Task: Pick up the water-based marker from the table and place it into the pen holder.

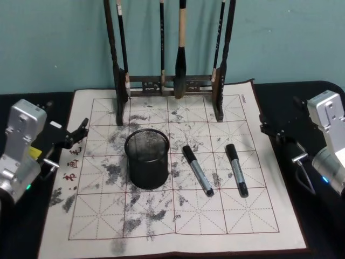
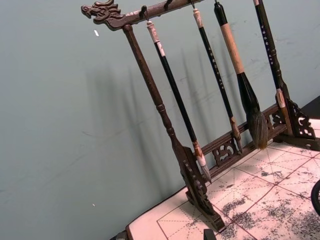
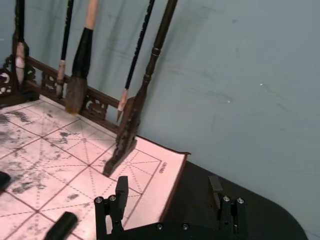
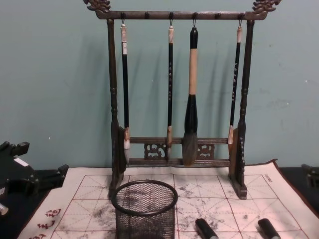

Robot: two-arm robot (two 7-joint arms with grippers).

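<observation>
- The table point(image 1: 294, 94) carries an ink-stained grid mat point(image 1: 178, 218). Nothing is gripped yet, so I judge the task to be at its start: reaching for a marker.
- Two markers lie flat on the mat's right half, just right of the pen holder point(image 1: 147, 159): the left marker point(image 1: 198, 170) and the right marker point(image 1: 236, 169). I cannot tell which is water-based.
- Each marker's long axis runs near to far, with the capped end far and leaning slightly left.
- The right hand point(image 3: 168, 186) waits at the mat's right edge, fingers apart. It is the closer one. The next move calls for lowering over a barrel, fingers across it.
- The left hand point(image 1: 81, 132) sits at the left edge, fingers apart.
- The brush rack point(image 1: 171, 81) stands farthest back.
</observation>
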